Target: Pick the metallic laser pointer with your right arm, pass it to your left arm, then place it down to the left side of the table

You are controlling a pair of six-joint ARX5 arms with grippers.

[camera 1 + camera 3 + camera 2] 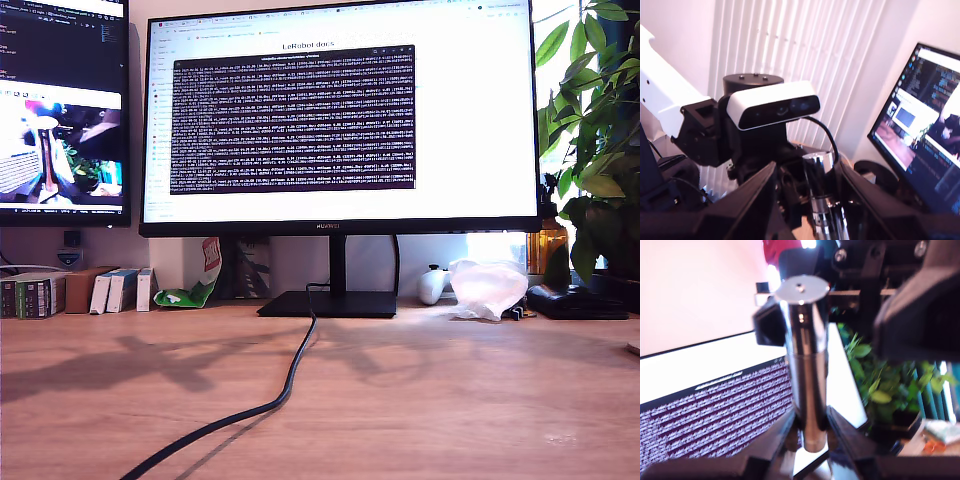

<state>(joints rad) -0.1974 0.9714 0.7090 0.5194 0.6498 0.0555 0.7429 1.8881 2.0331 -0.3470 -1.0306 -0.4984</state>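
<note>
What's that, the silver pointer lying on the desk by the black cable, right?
Not lying on the desk: my first gripper holds the metallic laser pointer aloft, as the first wrist view shows. The black cable is on the desk.

Two monitors (340, 115) (62, 105) are counted in the exterior view, one black cable (270, 400), one plant (595, 130), one white plastic bag (487, 287), one table (450, 400). One laser pointer (805, 365) is seen; one webcam (772, 107) in the second wrist view
</note>
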